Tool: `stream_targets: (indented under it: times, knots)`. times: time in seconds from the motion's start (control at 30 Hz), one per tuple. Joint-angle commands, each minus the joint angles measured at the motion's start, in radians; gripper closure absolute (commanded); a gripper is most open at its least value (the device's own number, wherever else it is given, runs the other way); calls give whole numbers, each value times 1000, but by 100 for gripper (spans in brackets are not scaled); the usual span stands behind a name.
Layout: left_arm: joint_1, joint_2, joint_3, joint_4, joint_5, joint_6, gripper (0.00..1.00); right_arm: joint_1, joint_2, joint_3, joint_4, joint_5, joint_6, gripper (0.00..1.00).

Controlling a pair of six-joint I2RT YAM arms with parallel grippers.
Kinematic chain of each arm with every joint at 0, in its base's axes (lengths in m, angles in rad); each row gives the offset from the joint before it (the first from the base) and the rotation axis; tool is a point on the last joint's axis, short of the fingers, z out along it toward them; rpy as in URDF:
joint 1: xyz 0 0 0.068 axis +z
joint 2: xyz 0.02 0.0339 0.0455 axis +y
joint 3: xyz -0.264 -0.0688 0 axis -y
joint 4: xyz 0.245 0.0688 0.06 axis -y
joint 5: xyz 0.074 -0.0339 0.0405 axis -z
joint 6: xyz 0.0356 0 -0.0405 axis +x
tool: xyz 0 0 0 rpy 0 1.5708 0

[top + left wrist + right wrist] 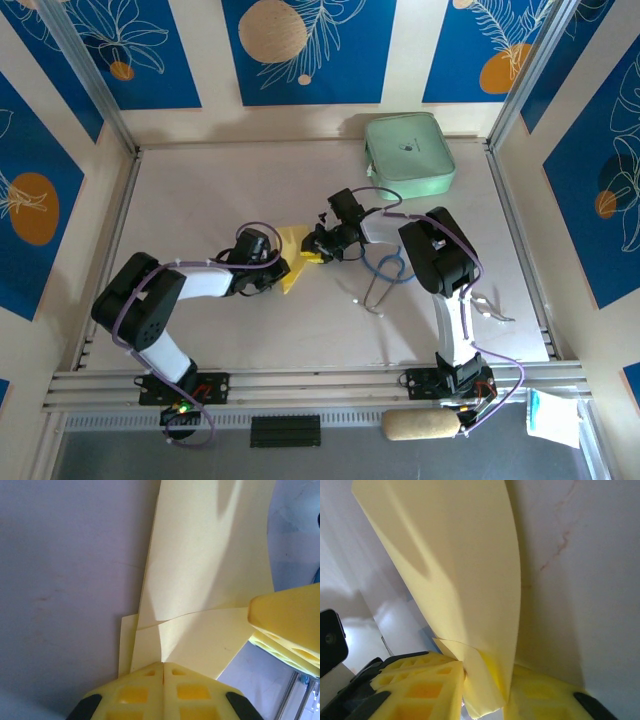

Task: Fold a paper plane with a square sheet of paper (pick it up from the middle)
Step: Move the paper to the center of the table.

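The left gripper (pixel 163 672) has its two fingers pressed together on the near edge of the yellow sheet (pixel 210 555). The sheet rises out of the seam between them and fans away ahead. A shorter layer juts out just left of that seam, so the paper is doubled there.

The right gripper (pixel 487 669) takes the same sheet from the opposite side. The paper runs down between its fingers (pixel 420 682) and bunches in the gap, and they are still closing on it. The rest of the sheet arches away above the tips. From above, the two grippers sit close together with the sheet bridging them over the table (pixel 200 190).

The step in hand looks like setting a crease; no dart shape is formed yet. To do it well, both grips should hold firm while the loose edges are brought into line. The bowed sheet should then be laid flat before any pressing, so the fold runs straight. Pulling the grippers apart risks tearing or slipping the thin paper, and the bunched corner between the right fingers could crumple.

A mint-green case (pixel 408 155) lies shut, well beyond the right fingers; its contents cannot be told. A blue stethoscope (pixel 388 268) lies loose just behind those fingers.
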Motion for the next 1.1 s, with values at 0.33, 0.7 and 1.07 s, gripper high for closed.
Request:
stream_targets:
  times: [0.33,0.7,1.07]
  knots:
    - [-13,-66,44,-31,91,91,83,-3,-92,-57,-5,85,54,96]
    - [-96,-92,37,5,86,42,85,-6,-272,-212,-36,315,197,97]
    - [-143,33,23,190,-12,-134,94,15,-297,-255,-21,365,307,97]
